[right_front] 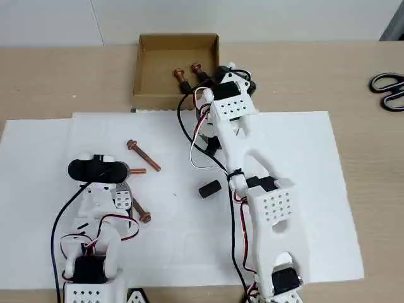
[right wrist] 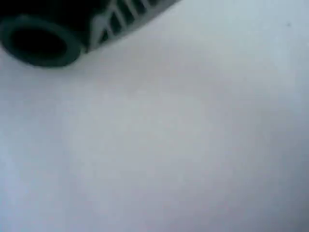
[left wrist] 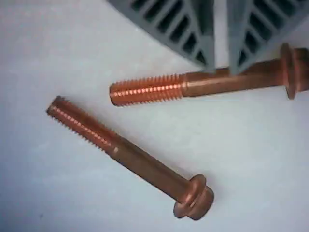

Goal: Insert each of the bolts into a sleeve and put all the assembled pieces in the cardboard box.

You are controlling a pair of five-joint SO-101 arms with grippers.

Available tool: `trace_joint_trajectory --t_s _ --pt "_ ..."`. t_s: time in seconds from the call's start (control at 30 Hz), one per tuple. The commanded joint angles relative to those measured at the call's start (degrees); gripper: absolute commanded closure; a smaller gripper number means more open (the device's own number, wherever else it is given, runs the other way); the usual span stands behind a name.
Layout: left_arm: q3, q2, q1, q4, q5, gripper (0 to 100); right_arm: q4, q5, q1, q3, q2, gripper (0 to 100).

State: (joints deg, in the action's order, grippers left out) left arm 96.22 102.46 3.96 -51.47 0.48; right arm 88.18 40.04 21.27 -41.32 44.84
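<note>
My left gripper (left wrist: 222, 67) is slightly open over a copper bolt (left wrist: 203, 84) lying on the white paper; in the high view this bolt (right_front: 137, 171) sticks out beside the gripper's black top. A second bolt (left wrist: 130, 159) lies loose close by, also seen as the slanted bolt (right_front: 144, 156). A third bolt (right_front: 140, 210) lies beside the left arm. My right gripper (right wrist: 82, 34) is shut on a black sleeve (right wrist: 38, 41), held above the paper under the right arm (right_front: 230, 107). Another black sleeve (right_front: 209, 188) rests mid-paper. The cardboard box (right_front: 146, 69) holds two assembled pieces (right_front: 189, 77).
White paper (right_front: 303, 145) covers most of the wooden table. Scissors (right_front: 388, 91) lie at the far right edge. The right arm stretches from the front of the table up to the box's near right corner, with cables hanging beside it.
</note>
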Motion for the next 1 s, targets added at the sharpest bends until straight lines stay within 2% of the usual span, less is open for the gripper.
trace_joint_trajectory --t_s 0.0,0.2,0.37,0.53,0.63,0.83,0.97 --pt "-0.22 0.44 0.35 1.14 0.18 99 -0.31 0.09 -0.13 -2.02 -0.92 98.6" --pt "-0.22 0.44 0.35 1.14 0.18 99 4.26 -2.11 0.31 -2.11 -5.67 99.6" --pt "-0.22 0.44 0.35 1.14 0.18 99 10.15 -8.44 0.22 -2.11 -11.56 99.6" --pt "-0.31 0.44 0.79 0.18 0.18 99 10.95 -13.89 -4.44 -1.67 -18.77 99.6" --pt "-3.82 0.18 0.70 -3.69 0.00 99 11.03 -15.82 -7.16 0.70 -22.11 99.6" --pt "-16.48 -1.14 0.62 -15.21 -0.09 99 11.03 -15.65 -10.42 16.70 -30.02 99.6" --pt "-25.01 -10.37 2.20 -20.57 -0.09 99 10.59 -15.56 -12.53 29.45 -37.76 99.6"
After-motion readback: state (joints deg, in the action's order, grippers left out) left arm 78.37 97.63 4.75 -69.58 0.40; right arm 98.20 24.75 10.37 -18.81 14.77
